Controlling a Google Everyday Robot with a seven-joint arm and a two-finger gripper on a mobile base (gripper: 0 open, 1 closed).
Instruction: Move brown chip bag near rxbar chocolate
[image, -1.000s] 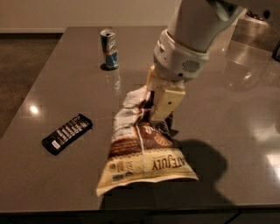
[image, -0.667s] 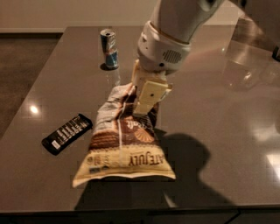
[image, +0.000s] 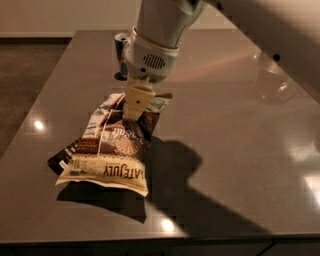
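Observation:
The brown chip bag (image: 116, 150), crinkly brown and cream with "LATE JULY" print, is at my gripper (image: 133, 113), which is opening at its upper end. The bag's lower edge is at or just above the table, with a shadow under it. The rxbar chocolate (image: 62, 158) is a flat black wrapper, and only its left end shows from behind the bag's lower left corner. The rest of the bar is hidden by the bag.
A blue and silver drink can (image: 120, 46) stands at the back, mostly hidden behind my arm. The dark glossy table (image: 235, 150) stretches to the right. Its front edge runs along the bottom and its left edge is close to the bar.
My gripper has carried the bag to the left. The bag now overlaps the black bar, which lay fully in view to its left before. The arm now covers most of the can.

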